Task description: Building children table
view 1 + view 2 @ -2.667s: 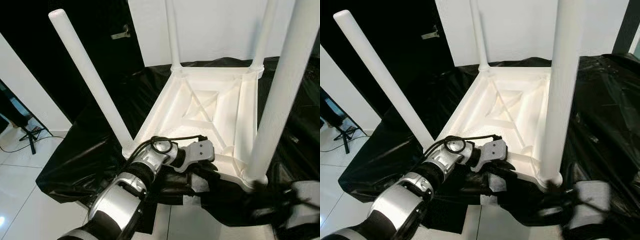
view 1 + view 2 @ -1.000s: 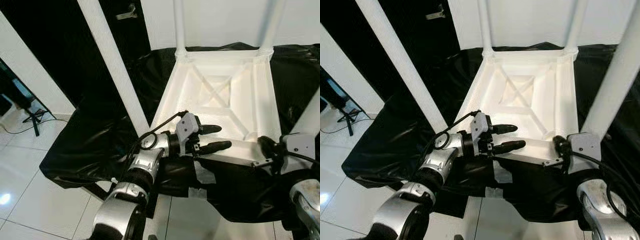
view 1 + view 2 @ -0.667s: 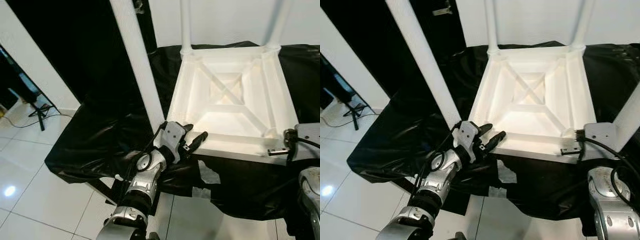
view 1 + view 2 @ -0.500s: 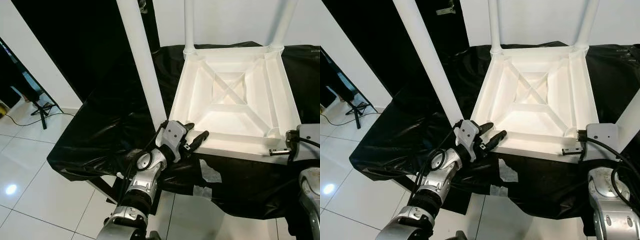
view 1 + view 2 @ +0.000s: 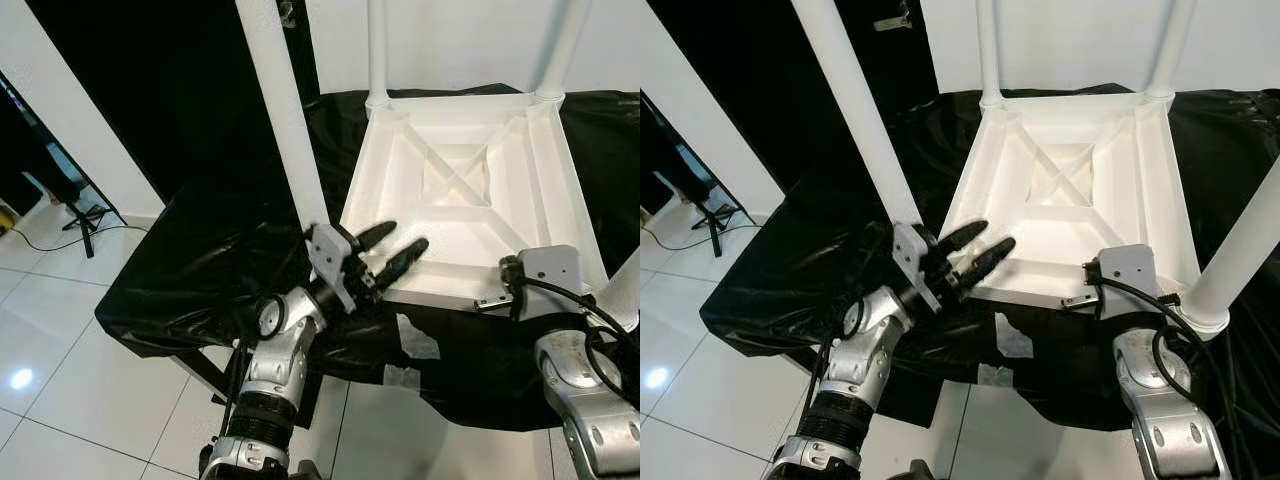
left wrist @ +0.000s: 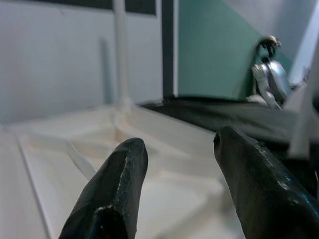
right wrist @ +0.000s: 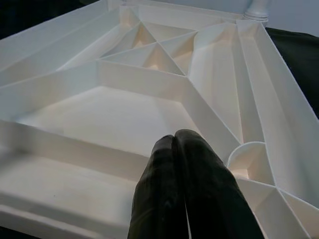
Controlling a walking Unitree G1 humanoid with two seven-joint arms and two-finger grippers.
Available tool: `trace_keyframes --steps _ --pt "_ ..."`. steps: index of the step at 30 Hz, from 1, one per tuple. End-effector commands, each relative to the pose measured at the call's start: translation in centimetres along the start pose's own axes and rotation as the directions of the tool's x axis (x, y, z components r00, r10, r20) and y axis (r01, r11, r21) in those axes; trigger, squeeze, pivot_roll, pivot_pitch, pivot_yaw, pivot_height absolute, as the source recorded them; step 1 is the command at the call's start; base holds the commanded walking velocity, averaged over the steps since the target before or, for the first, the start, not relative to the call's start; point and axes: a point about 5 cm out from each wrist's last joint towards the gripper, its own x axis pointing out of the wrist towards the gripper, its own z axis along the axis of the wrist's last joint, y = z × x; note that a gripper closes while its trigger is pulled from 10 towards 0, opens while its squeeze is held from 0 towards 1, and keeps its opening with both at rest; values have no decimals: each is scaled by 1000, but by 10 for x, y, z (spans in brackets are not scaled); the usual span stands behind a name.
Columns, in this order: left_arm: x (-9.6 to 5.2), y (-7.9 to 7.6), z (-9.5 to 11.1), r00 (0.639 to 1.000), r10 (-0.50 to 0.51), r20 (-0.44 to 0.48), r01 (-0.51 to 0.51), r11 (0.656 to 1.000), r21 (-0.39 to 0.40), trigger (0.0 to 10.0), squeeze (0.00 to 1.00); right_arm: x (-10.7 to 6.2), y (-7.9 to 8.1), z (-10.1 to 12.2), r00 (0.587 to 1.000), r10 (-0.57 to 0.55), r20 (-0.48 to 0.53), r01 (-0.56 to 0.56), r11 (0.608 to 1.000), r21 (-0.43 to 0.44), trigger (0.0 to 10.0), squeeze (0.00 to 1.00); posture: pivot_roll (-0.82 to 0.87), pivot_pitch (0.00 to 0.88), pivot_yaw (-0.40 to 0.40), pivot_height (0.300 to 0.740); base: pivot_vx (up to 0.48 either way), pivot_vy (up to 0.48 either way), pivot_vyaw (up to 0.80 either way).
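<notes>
One upturned white children's table [image 5: 470,200] is seen, with four white legs [image 5: 855,115] fitted. Two grippers are counted, the left gripper [image 5: 388,250] and the right gripper [image 7: 182,191]. One black sheet [image 5: 210,270] is spread beneath.

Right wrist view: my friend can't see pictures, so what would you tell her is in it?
The right gripper, its two black fingers pressed shut, points into the ribbed underside of an upside-down white table. One leg's base shows at a far corner, with black sheet beyond.

Glossy white floor tiles [image 5: 60,400] (lamp glare), white wall [image 5: 460,40]
</notes>
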Motion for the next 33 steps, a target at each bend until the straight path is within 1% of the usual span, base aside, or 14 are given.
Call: trace_keyframes --steps 1,6,7,10,14,21,24,25,26,28,30,31,32,33 --pt "-27 -19 -24 997 -25 -70 18 995 -102 10000 0 3 5 0 1000 16 8 -16 1000 -8 10000 0 55 0 95 740 0 0 0" --pt "-40 -19 -20 996 -12 -91 3 995 -95 10000 0 8 8 2 999 43 21 -42 998 -40 10000 0 78 0 89 740 0 0 0" --pt "-50 -18 -19 993 56 -109 -67 992 -103 10000 0 11 10 5 996 79 46 -71 987 -147 10000 0 95 0 82 740 0 0 0" --pt "-60 -18 -18 986 111 -125 -124 986 -109 10000 0 13 11 7 992 110 64 -91 967 -240 10000 0 106 0 76 740 0 0 0" --pt "-78 -14 -18 969 185 -165 -202 975 -92 10000 0 16 12 9 988 132 77 -106 954 -279 10000 0 122 0 63 740 0 0 0" --pt "-87 -3 -20 933 303 -195 -313 949 -26 10000 0 17 15 10 985 150 83 -121 950 -287 10000 0 126 0 59 740 0 0 0" --pt "-85 19 -16 856 492 -158 -481 870 106 10000 0 14 13 4 994 86 70 -72 982 -177 10000 0 132 0 52 740 0 0 0" --pt "-85 19 -16 856 492 -158 -481 870 106 10000 0 14 13 4 994 86 70 -72 982 -177 10000 0 132 0 52 740 0 0 0" --pt "-86 27 -14 815 563 -141 -544 825 153 10000 0 9 10 -2 998 13 66 -10 998 -57 10000 0 127 0 57 740 0 0 0" --pt "-87 33 -13 776 617 -131 -592 784 185 10000 0 4 7 -8 997 -51 63 48 998 46 10000 0 120 0 61 740 0 0 0" --pt "-87 33 -13 776 617 -131 -592 784 185 10000 0 4 7 -8 997 -51 63 48 998 46 10000 0 120 0 61 740 0 0 0" --pt "-88 42 -12 701 704 -116 -677 707 205 10000 0 -5 4 -18 987 -146 63 132 973 191 10000 0 106 0 73 740 0 0 0" --pt "-88 42 -12 701 704 -116 -677 707 205 10000 0 -5 4 -18 987 -146 63 132 973 191 10000 0 106 0 73 740 0 0 0" --pt "-86 46 -12 665 739 -109 -714 671 199 10000 0 -7 2 -21 980 -183 76 160 957 242 10000 0 102 0 79 740 0 0 0"
